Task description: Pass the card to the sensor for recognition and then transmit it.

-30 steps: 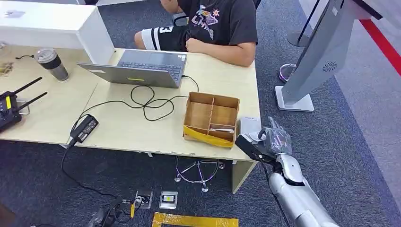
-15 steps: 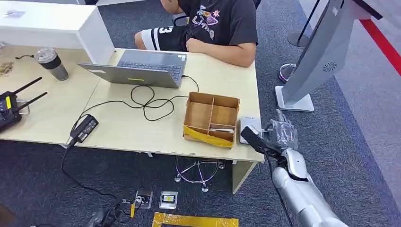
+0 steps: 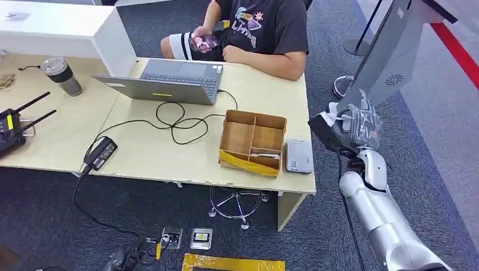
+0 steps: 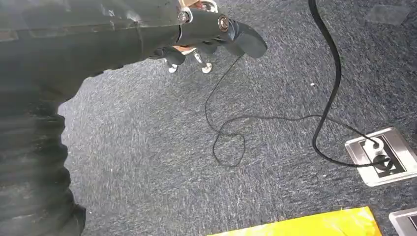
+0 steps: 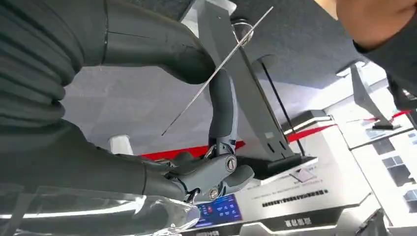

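My right hand (image 3: pixel 353 127) is raised off the table's right end, beside the grey kiosk stand (image 3: pixel 390 62). It pinches a thin card (image 5: pixel 216 69), seen edge-on as a slim line between the thumb and the fingers (image 5: pixel 221 167). Clear plastic film wraps the hand. The sensor (image 3: pixel 299 156), a flat white-grey box, lies uncovered on the table (image 3: pixel 158 152) near its right edge, left of and below the hand. My left hand (image 4: pixel 196 29) hangs over the carpet, fingers loosely apart, holding nothing.
A cardboard divider box (image 3: pixel 252 141) stands just left of the sensor. A laptop (image 3: pixel 169 82), black cables (image 3: pixel 175 121), a power brick (image 3: pixel 101 152) and a tumbler (image 3: pixel 62 76) occupy the table. A seated person (image 3: pixel 260 34) at the far side holds a phone. Floor sockets (image 4: pixel 381 155) lie below.
My right hand has risen from over the sensor at the table's edge, up and to the right toward the kiosk stand, uncovering the sensor. The person has lifted a phone.
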{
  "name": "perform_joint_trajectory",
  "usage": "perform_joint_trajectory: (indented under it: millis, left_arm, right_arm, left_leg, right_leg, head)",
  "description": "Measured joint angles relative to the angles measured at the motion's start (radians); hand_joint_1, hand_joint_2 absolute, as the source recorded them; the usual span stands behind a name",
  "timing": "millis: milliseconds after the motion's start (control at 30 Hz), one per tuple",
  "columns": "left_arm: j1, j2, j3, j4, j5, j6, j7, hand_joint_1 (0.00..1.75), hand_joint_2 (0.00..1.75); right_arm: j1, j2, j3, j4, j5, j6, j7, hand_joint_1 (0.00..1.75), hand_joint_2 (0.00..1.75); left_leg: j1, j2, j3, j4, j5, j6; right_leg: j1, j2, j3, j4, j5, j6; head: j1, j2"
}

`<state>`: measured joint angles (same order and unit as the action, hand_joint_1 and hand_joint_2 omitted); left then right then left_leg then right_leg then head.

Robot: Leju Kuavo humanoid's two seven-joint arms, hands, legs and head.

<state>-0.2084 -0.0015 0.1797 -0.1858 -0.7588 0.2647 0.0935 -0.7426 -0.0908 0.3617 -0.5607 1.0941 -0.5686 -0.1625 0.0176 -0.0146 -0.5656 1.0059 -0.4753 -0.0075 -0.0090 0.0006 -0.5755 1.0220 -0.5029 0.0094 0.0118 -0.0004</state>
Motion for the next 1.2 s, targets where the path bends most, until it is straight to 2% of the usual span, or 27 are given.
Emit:
perform_joint_trajectory:
  millis: [100,167,267,367,633,800,867,900,933,1200]
  left_arm:
    - [0.0,0.0,0.0,0.0,-0.001,0.0,0.0,0.0,1.75]
    - [0.0,0.0,0.0,0.0,-0.002,0.001,0.0,0.0,1.75]
    - [0.0,0.0,0.0,0.0,-0.005,0.001,0.0,0.0,1.75]
    - [-0.002,0.0,0.0,0.0,-0.013,0.0,0.0,0.0,1.75]
    - [-0.002,0.0,0.0,0.0,-0.013,0.0,0.0,0.0,1.75]
    - [-0.007,-0.001,-0.001,0.0,-0.019,-0.003,0.0,0.0,1.75]
    - [-0.031,-0.004,-0.002,0.0,-0.026,-0.014,0.0,0.0,1.75]
    - [-0.042,-0.008,-0.002,0.0,-0.019,-0.014,0.0,0.0,1.75]
    - [-0.049,-0.011,-0.002,0.0,-0.01,-0.013,-0.004,0.0,1.75]
    - [-0.059,-0.016,-0.002,0.0,0.005,-0.016,-0.01,0.0,1.75]
  right_arm:
    - [-0.004,-0.008,-0.016,-0.031,-0.013,-0.059,-0.013,1.75,1.75]
    - [-0.019,-0.014,-0.028,-0.07,-0.019,-0.069,-0.014,1.75,1.75]
    - [-0.04,-0.029,-0.052,-0.168,-0.028,-0.046,-0.005,1.75,1.75]
    - [-0.054,-0.032,-0.063,-0.243,-0.076,0.015,-0.028,1.75,1.75]
    - [-0.055,-0.032,-0.064,-0.246,-0.078,0.018,-0.03,1.75,1.75]
    - [-0.079,-0.031,-0.068,-0.289,-0.097,0.062,-0.063,1.75,1.75]
    - [-0.215,-0.003,-0.058,-0.274,-0.071,0.099,-0.124,1.75,1.75]
    - [-0.299,0.029,-0.041,-0.198,-0.017,0.118,-0.14,1.75,1.75]
    - [-0.365,0.061,-0.002,-0.116,0.084,0.166,-0.11,1.75,1.75]
    - [-0.421,0.115,0.134,0.034,0.357,0.28,-0.031,1.75,1.75]
  left_leg:
    - [0.0,0.0,0.0,0.0,0.0,0.0]
    - [0.0,0.0,0.0,0.0,0.0,0.0]
    - [0.0,0.0,0.0,0.0,0.0,0.0]
    - [0.0,0.0,0.0,0.0,0.0,0.0]
    - [0.0,0.0,0.0,0.0,0.0,0.0]
    - [0.0,0.001,0.0,0.0,0.0,0.0]
    - [0.0,0.0,-0.001,0.0,0.001,-0.001]
    - [0.0,0.0,-0.001,0.0,0.001,-0.001]
    - [0.0,-0.001,-0.001,0.0,0.001,-0.001]
    - [0.0,-0.001,-0.001,0.0,0.001,-0.001]
  right_leg:
    - [0.0,0.0,0.0,0.0,0.0,0.0]
    - [0.0,0.0,0.0,0.0,0.0,0.0]
    - [0.0,0.0,0.0,0.0,0.0,0.0]
    - [0.0,0.0,0.0,0.0,0.0,0.0]
    - [0.0,0.0,0.0,0.0,0.0,0.0]
    - [0.0,0.0,0.0,0.0,0.001,0.0]
    - [0.0,-0.001,0.0,0.001,0.001,0.0]
    - [0.0,-0.001,0.0,0.001,0.001,0.0]
    - [0.0,0.0,0.0,0.001,0.001,0.0]
    - [0.0,-0.001,0.0,0.001,0.0,0.0]
  head:
    - [0.0,0.0]
    - [0.0,0.0]
    - [0.0,0.0]
    - [0.0,0.0]
    - [0.0,0.0]
    - [0.0,0.0]
    - [0.001,0.0]
    - [0.0,0.0]
    - [0.0,0.0]
    - [0.0,0.0]
